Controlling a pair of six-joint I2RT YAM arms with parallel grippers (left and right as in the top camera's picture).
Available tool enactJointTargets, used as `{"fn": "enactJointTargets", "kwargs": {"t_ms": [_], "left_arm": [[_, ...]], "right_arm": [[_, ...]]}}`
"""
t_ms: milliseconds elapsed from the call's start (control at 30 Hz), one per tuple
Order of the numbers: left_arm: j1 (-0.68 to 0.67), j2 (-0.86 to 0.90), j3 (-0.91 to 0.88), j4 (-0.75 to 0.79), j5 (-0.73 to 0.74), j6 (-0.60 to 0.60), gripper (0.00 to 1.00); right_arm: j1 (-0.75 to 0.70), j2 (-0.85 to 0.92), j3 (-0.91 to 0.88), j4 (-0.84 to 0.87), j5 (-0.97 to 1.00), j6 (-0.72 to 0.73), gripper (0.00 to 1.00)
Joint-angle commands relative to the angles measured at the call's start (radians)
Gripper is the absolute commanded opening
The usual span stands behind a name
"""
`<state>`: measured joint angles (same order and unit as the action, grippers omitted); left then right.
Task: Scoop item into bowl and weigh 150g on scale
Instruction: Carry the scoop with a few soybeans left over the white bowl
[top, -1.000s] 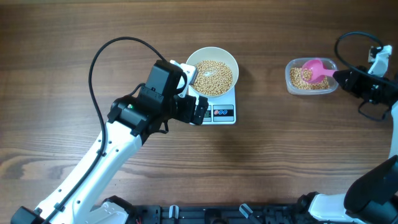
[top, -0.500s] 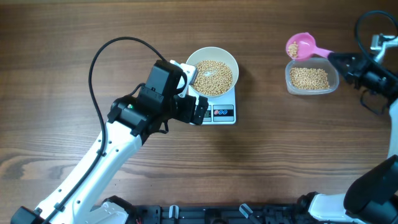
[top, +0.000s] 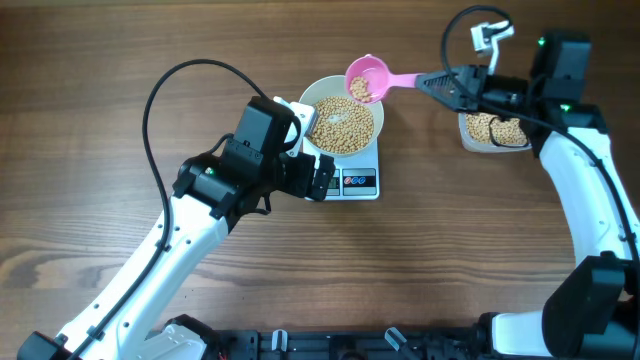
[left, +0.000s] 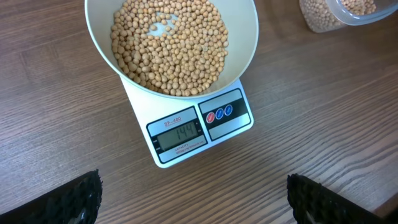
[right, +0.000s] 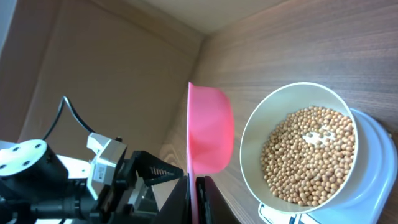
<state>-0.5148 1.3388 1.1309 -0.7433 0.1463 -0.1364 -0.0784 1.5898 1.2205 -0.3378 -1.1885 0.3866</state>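
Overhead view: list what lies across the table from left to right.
Left arm → white bowl → right pincer, shut on the pink scoop → clear tub.

Over bowl (top: 325, 84) on scale (top: 358, 183): pink scoop (top: 368, 72) holding beans (top: 363, 89).

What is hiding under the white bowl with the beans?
The white scale sits under the bowl. Its display and buttons stick out; its top is covered.
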Motion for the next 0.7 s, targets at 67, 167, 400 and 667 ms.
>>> {"fn": "enactJointTargets", "kwargs": {"t_ms": [67,167,400,667], "left_arm": [[0.007,-0.003,0.015,0.002,-0.006,-0.005,1.00],[0.007,-0.003,0.015,0.002,-0.006,-0.005,1.00],[0.007,-0.003,0.015,0.002,-0.006,-0.005,1.00],[0.007,-0.003,0.015,0.002,-0.006,-0.005,1.00]], "right_arm": [[0.003,0.007,0.025,-0.123,0.176,-0.142,0.04],[0.003,0.007,0.046,-0.198,0.243,-0.216,0.04],[0.004,0.007,0.243,-0.445,0.380,-0.290,0.04],[0.146,0.008,0.291,-0.529,0.636,-0.379,0.04]]}}
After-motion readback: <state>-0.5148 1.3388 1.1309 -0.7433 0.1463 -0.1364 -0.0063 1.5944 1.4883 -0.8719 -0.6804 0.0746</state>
